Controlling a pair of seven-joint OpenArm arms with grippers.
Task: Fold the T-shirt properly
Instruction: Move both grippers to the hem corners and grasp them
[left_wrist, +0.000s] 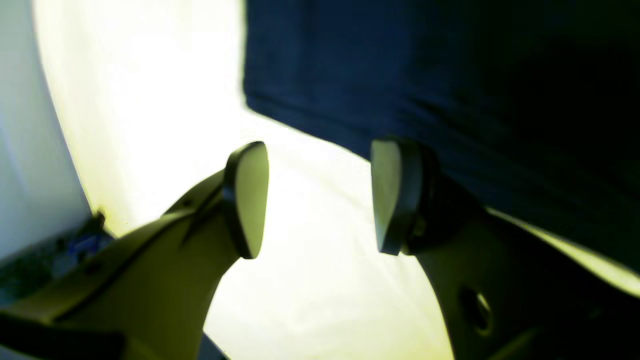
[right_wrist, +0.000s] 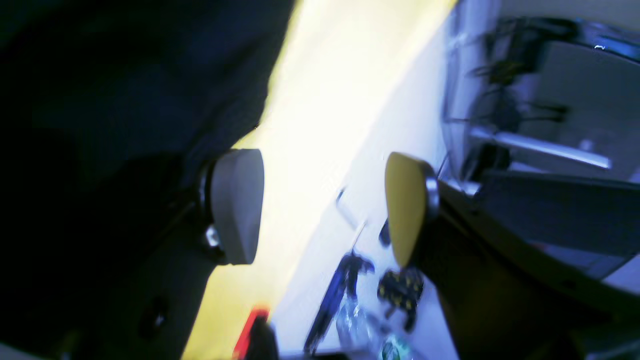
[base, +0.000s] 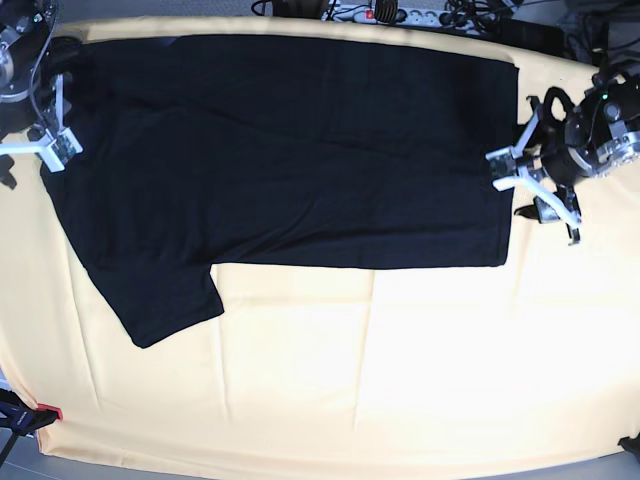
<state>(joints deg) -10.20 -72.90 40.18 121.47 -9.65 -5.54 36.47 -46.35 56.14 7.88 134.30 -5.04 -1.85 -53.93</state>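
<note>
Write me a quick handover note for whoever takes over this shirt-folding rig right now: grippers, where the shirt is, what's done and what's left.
Left gripper: open, empty, at the T-shirt's edge on the base view's right.
Right gripper: open, empty, at the shirt's edge on the base view's left, over the yellow cloth.
T-shirt: lying flat on the yellow cloth, plain black side up, one sleeve sticking out toward the near left of the base view.
Done: shirt looks spread out fairly smoothly; whether a first fold is in cannot be told.
Left: grasp the edges, tuck in the sleeve, finish folding.
</note>
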